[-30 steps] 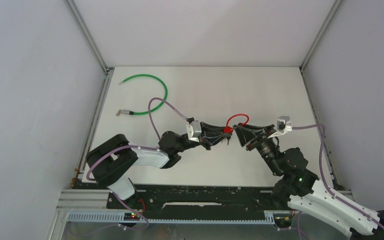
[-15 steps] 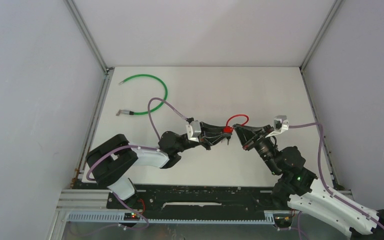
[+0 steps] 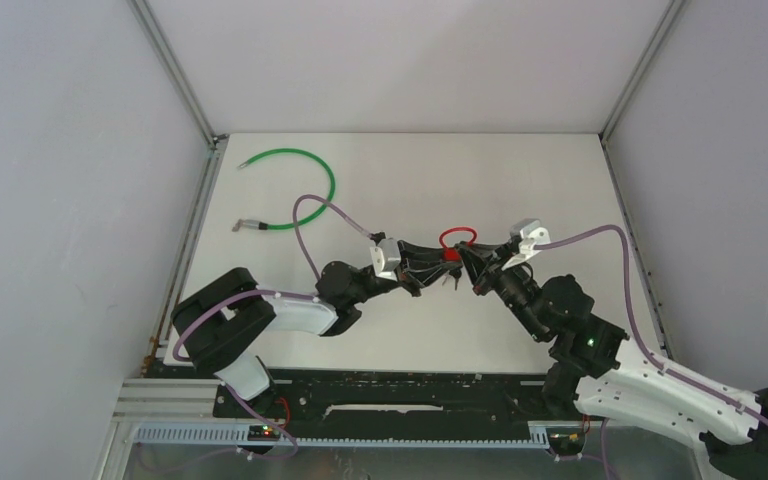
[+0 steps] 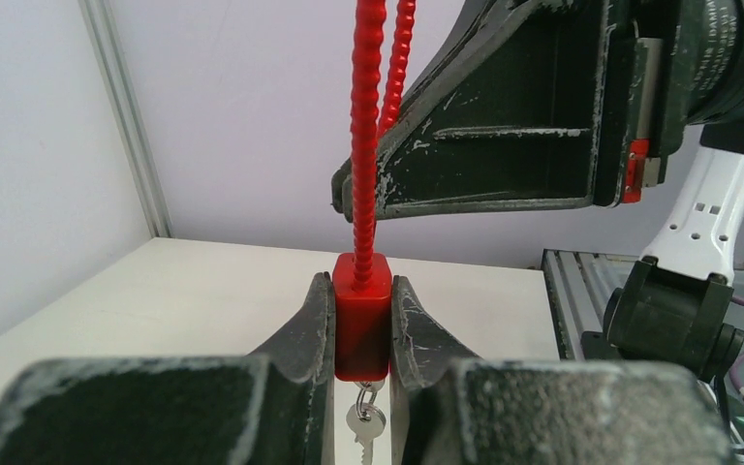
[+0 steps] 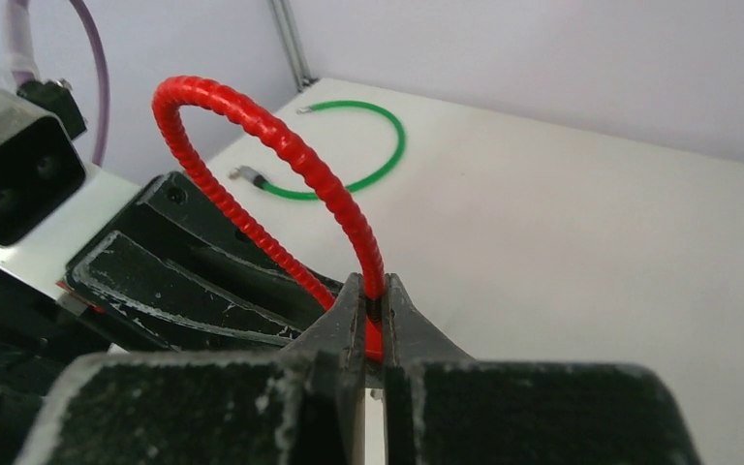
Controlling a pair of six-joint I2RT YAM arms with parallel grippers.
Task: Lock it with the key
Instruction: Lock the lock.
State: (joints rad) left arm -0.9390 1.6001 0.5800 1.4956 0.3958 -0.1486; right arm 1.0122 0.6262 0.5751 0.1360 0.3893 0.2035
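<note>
Top view: the lock (image 3: 452, 251) is held over mid-table, with the left gripper (image 3: 441, 262) at its nine o'clock and the right gripper (image 3: 465, 258) at three. A green cable (image 3: 332, 185) lies toward ten.

Left wrist: the left jaws clamp the lock's red body (image 4: 361, 325), and the key (image 4: 365, 426) dangles at six (small, light, probably free to swing).

Right wrist: the right jaws pinch shut on the ribbed cable (image 5: 281, 145), which looks springy. The rigid body is likely the surer hold.

We see a red lock (image 4: 361, 325) with a ribbed red cable (image 5: 281, 155), a silver key (image 4: 364, 426), a green cable (image 3: 315, 190), a white tabletop (image 3: 520, 180) and purple wires (image 3: 302, 240). The left tool (image 4: 362, 291) is black, scuffed grey.
</note>
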